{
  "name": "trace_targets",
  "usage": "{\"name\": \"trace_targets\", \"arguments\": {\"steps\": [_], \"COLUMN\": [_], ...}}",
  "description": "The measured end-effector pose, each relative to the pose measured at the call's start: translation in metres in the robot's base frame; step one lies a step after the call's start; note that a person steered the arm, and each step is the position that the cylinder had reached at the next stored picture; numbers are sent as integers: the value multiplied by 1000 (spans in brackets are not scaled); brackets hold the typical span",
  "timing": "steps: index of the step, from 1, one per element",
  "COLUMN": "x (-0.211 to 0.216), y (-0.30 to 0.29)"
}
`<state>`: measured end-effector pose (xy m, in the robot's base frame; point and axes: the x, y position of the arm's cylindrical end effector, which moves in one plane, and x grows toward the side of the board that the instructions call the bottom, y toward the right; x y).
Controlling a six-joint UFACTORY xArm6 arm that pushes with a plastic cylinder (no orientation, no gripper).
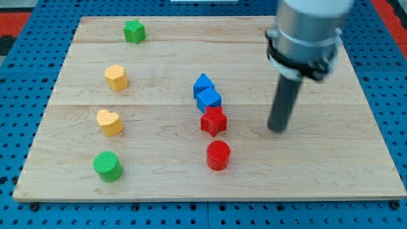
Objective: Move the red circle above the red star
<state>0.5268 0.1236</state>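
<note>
Nearest the table's bottom edge, toward its bottom-left corner, a ribbed green cylinder [107,166] stands on the pale, grained wooden board [331,172]. Right of it, midway along that edge, sits the red circle [218,155], a smooth round plastic puck, just below the red star [213,121] and apart from it. Beyond the star, 2 blue blocks [206,93] with angular faces touch each other, the nearer one touching the star. My tip [277,129], a matte dark rod with no claw to open or close, is in motion right of the star, well apart. Along the left edge stand a yellow heart [110,122] and a yellow hexagon [116,77]; a green star-like block [134,31] lies near the top-left corner.
</note>
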Motion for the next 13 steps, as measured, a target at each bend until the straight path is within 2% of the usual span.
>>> {"name": "trace_targets", "arguments": {"steps": [1, 2, 3, 4, 6, 7, 8, 10, 11, 12, 13], "x": [53, 76, 70, 45, -26, -29, -13, -13, -40, -78, -77], "y": [-76, -128, -130, -116, -98, -87, -82, -10, -3, -21, -32]}}
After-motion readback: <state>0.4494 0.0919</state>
